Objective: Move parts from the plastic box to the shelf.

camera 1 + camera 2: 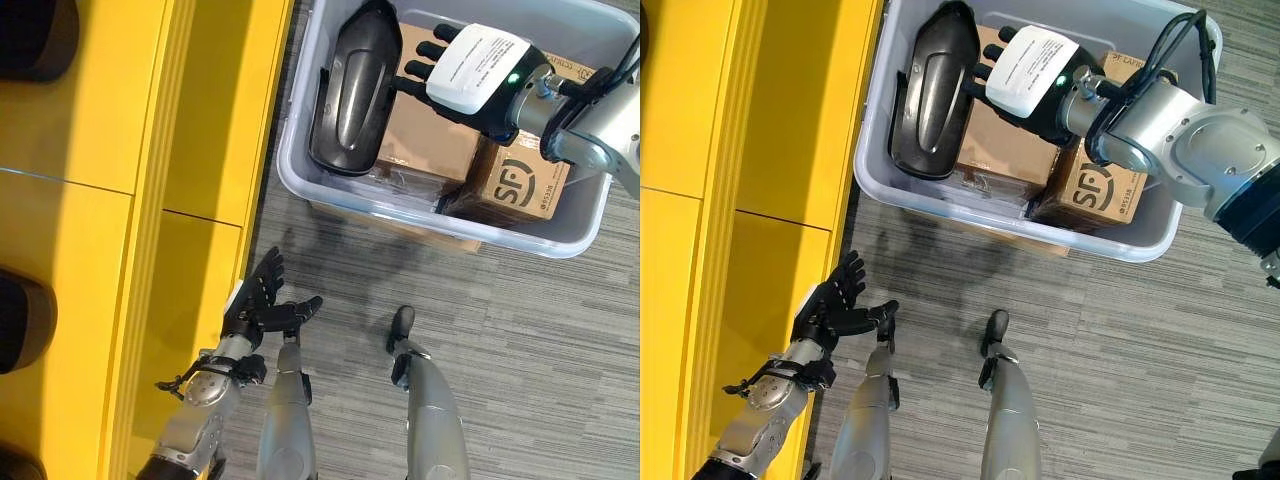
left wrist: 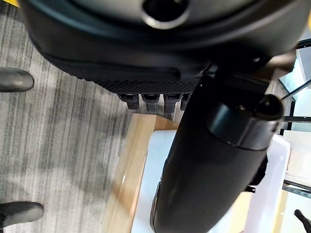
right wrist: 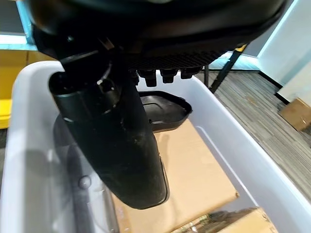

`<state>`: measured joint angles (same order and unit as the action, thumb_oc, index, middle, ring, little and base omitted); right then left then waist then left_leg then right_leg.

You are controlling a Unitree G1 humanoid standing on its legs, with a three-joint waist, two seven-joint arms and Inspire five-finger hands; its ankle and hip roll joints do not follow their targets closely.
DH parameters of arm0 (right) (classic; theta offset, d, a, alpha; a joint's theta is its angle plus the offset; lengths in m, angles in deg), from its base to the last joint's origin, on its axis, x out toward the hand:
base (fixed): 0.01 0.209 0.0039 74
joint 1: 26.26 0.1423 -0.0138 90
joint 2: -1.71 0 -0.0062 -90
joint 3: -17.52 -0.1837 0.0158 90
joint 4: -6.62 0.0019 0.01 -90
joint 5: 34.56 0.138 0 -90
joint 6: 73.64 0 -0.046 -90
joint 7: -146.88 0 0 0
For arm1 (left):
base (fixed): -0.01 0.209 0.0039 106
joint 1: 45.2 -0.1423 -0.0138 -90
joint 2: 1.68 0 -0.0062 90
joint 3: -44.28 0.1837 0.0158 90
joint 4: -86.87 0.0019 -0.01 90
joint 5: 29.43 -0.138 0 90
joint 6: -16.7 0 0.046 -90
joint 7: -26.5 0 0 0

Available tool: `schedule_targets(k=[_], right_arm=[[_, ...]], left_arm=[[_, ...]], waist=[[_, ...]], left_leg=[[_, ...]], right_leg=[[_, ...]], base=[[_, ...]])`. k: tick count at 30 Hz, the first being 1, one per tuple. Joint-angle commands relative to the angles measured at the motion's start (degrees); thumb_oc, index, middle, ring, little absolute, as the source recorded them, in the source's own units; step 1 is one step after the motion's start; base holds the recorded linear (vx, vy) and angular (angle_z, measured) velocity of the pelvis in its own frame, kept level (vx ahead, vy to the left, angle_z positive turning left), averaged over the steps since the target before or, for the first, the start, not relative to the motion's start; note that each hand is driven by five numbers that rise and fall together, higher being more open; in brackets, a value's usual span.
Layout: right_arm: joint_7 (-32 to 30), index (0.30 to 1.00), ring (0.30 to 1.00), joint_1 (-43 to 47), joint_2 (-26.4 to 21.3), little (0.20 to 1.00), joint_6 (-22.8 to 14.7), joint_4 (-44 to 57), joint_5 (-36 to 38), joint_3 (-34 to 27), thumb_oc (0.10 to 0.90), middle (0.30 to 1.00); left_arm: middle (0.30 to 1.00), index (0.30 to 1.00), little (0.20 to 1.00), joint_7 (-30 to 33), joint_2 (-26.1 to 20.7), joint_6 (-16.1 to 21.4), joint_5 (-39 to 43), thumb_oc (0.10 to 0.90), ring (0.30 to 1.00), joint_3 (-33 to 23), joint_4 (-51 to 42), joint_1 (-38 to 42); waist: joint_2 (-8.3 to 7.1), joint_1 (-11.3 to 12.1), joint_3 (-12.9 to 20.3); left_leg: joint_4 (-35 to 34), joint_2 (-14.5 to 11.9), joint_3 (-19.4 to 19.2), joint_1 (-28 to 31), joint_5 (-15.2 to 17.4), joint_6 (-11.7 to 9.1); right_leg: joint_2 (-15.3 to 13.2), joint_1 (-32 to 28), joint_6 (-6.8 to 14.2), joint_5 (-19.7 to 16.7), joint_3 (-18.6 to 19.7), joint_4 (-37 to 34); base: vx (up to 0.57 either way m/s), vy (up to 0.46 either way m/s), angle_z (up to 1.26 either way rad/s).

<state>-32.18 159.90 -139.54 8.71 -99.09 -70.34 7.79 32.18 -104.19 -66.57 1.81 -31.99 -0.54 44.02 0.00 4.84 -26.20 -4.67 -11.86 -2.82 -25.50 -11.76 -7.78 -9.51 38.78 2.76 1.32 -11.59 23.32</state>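
Left eye view is showing the right hand (image 1: pixel 478 72) reaching into the plastic box (image 1: pixel 575 232), its fingers extending straight toward the black part (image 1: pixel 352 90) and hovering just above its edge rather than curling round it. That part is leaning inside the box against the wall nearest the yellow shelf (image 1: pixel 120 200), its long axis running from the near rim toward the far end, and it is resting partly on a cardboard box (image 1: pixel 425 135). A second cardboard box (image 1: pixel 525 180) is lying beneath the right wrist. The part is sitting on the shelf side of the hand, so I judge the coming grasp depends on closing across its narrow width. The left hand (image 1: pixel 262 305) is hanging low beside the shelf edge, relaxed and holding nothing, well apart from the box. Only a narrow gap is lying between box and shelf, leaving a short way to carry the part across.
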Motion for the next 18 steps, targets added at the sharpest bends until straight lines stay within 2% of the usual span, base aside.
schedule_targets(k=[1, 11, 12, 18], right_arm=[[-1.38, 1.0, 1.0, 8.03, -0.98, 1.0, 0.6, 1.51, 0.27, -0.05, 0.9, 1.0], [2.63, 1.0, 1.0, 7.6, -1.71, 1.0, -1.5, 4.28, 1.33, -0.05, 0.9, 1.0], [3.83, 1.0, 1.0, 7.8, -1.57, 1.0, -2.45, 5.2, 0.55, -0.05, 0.9, 1.0], [6.09, 1.0, 1.0, 8.33, -1.36, 1.0, -3.79, 7.9, 0.75, -0.05, 0.9, 1.0]], left_arm=[[1.0, 1.0, 1.0, 0.22, -3.89, 4.9, -0.12, 0.9, 1.0, -0.06, -6.51, -1.25], [1.0, 1.0, 1.0, -0.24, -6.91, 4.76, -0.51, 0.9, 1.0, -0.42, -6.94, -2.02], [1.0, 1.0, 1.0, -0.41, -8.45, 4.72, -0.48, 0.9, 1.0, -0.43, -7.21, -2.33], [1.0, 1.0, 1.0, -0.64, -9.91, 4.64, -0.3, 0.9, 1.0, -0.12, -7.46, -2.28]], waist=[[-2.51, 1.57, 1.49], [-4.9, 2.79, 1.34], [-6.08, 3.17, 1.48], [-7.23, 3.64, 1.76]], left_leg=[[-0.33, -4.39, -0.93, 1.59, -3.32, -2.56], [-0.33, -3.99, 0.0, 0.47, -3.39, -2.64], [-0.33, -3.95, 0.26, 0.31, -3.43, -2.78], [-0.33, -3.61, 0.84, 0.26, -3.53, -3.06]], right_leg=[[1.06, -7.02, 3.75, 6.06, 2.35, 0.22], [0.76, -5.58, 3.48, 6.32, 1.96, 1.07], [0.73, -5.36, 3.52, 6.34, 1.87, 1.09], [0.53, -5.15, 3.44, 6.55, 1.43, 1.51]], base=[[0.0, 0.005, 0.04], [0.0, 0.0, 0.03], [0.01, 0.002, 0.04], [0.01, 0.001, 0.05]])
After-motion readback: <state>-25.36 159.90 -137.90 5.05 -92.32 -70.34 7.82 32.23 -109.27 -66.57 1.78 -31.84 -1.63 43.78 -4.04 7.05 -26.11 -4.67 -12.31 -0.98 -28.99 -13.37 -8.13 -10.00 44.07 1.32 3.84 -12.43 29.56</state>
